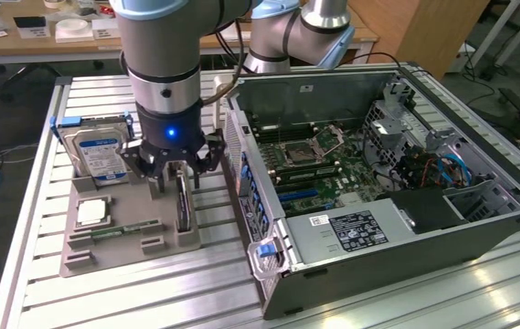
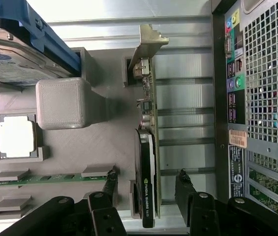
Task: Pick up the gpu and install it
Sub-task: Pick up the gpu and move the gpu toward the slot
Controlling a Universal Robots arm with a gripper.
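Fingers (image 2: 184, 189) stood apart, one either side of the gpu (image 1: 183, 202), not touching it. The gpu sat edge-on in the grey holder (image 1: 122, 250), left of centre in the exterior view, beside the open case (image 1: 379, 274).

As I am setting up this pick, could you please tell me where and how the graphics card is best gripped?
I would grip the graphics card across its thin width, at the black cooler end, coming straight down from above. It stands on edge in the grey holder, so both flat faces are free, and the open tool hangs astride it.
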